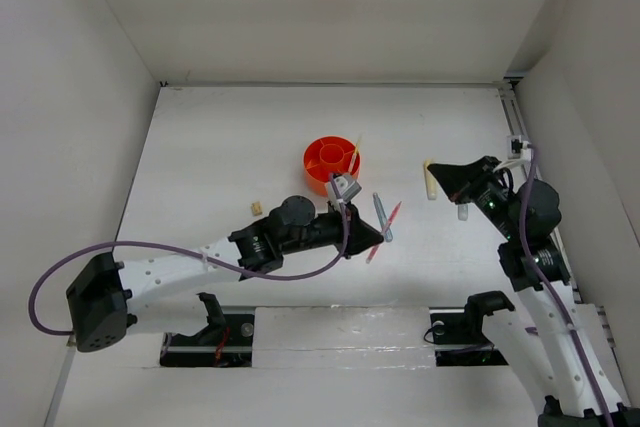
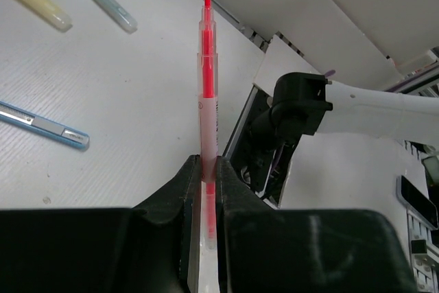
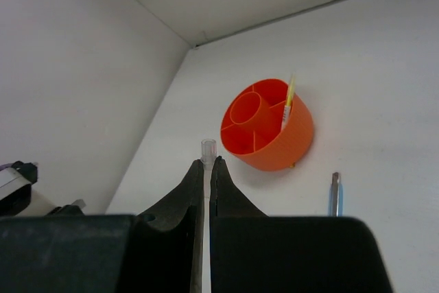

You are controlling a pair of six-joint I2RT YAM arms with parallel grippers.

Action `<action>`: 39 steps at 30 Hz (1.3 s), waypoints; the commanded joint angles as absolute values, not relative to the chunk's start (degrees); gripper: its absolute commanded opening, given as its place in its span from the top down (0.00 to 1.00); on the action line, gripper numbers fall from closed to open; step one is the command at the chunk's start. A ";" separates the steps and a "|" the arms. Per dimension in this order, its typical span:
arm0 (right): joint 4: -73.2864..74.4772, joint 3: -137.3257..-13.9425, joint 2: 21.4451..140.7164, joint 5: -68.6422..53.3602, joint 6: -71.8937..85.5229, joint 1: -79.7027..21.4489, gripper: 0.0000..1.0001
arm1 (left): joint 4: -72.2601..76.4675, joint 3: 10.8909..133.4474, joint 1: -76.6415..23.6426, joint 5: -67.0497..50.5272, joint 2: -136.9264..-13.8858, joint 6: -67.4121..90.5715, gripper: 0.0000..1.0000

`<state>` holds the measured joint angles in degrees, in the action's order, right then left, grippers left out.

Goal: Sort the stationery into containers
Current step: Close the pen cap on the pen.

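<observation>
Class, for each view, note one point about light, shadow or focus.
Top view: even soft light, faint shadows, white table and walls close in tone. Left wrist view: red pen sharp, left end effector a dark, detail-poor mass. Right wrist view: tub crisp; right end effector, shut on a clear-capped pen, dark.

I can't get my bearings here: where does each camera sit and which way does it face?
Top external: above and behind, looking down on the table; both arms show.
Left wrist: on the left arm, facing along its jaws, shut on the red pen.
Right wrist: on the right arm, facing past shut jaws toward the orange tub.
Shared: top also sees pen and tub.
</observation>
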<state>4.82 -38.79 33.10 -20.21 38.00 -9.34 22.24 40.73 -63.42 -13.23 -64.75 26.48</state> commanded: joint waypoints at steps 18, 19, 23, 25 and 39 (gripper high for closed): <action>1.58 -40.87 34.19 -23.56 46.05 -11.50 1.00 | 33.31 46.31 -63.63 -12.22 -70.40 26.55 1.00; 0.97 -40.87 34.71 -23.55 46.05 -12.12 1.00 | 33.31 46.93 -63.63 -12.22 -70.92 26.54 1.00; -0.18 -40.87 34.72 -21.45 46.05 -14.41 1.00 | 33.31 47.46 -62.23 -13.70 -72.59 27.07 1.00; -0.18 -40.87 34.72 -20.31 46.05 -15.73 1.00 | 34.10 47.46 -61.70 -14.50 -72.60 27.59 1.00; -0.70 -41.40 34.72 -18.98 45.53 -16.87 1.00 | 34.10 47.37 -61.70 -14.50 -72.60 27.60 1.00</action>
